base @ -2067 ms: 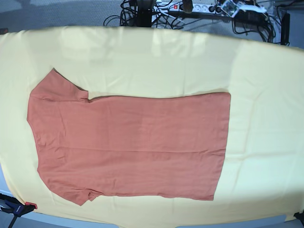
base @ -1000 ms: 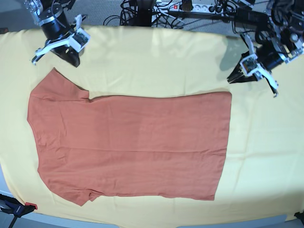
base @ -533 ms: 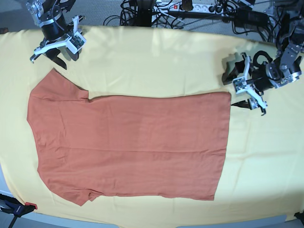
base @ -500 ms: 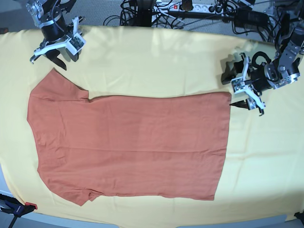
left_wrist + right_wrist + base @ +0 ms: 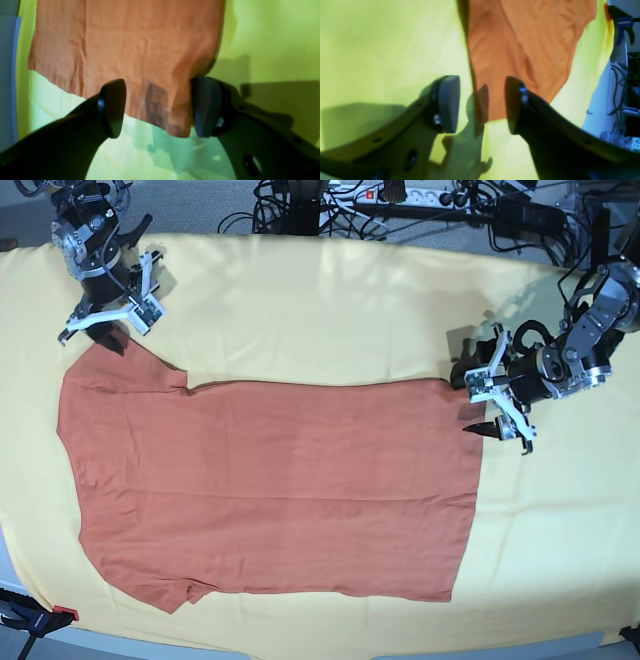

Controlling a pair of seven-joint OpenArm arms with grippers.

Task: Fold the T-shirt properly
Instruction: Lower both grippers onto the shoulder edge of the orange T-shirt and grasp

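Observation:
The rust-orange T-shirt (image 5: 270, 480) lies flat on the yellow cloth, sleeves at the left and hem at the right. My left gripper (image 5: 472, 406) is open at the hem's upper right corner. In the left wrist view the gripper (image 5: 160, 107) has that corner of the T-shirt (image 5: 125, 37) between its two spread fingers. My right gripper (image 5: 98, 336) is open at the tip of the upper sleeve. In the right wrist view the gripper (image 5: 481, 105) straddles the sleeve edge of the T-shirt (image 5: 525, 42). No white tag shows.
The pale yellow cloth (image 5: 350, 310) covers the whole table. Cables and a power strip (image 5: 400, 195) lie behind the far edge. A clamp (image 5: 30, 618) grips the cloth at the near left corner, and it also shows in the right wrist view (image 5: 620, 22).
Both arms came in from the back. The left gripper moved left and down onto the hem corner. The right gripper moved down-left to the sleeve tip. The shirt has not moved, except that its hem corner is pushed in a little.

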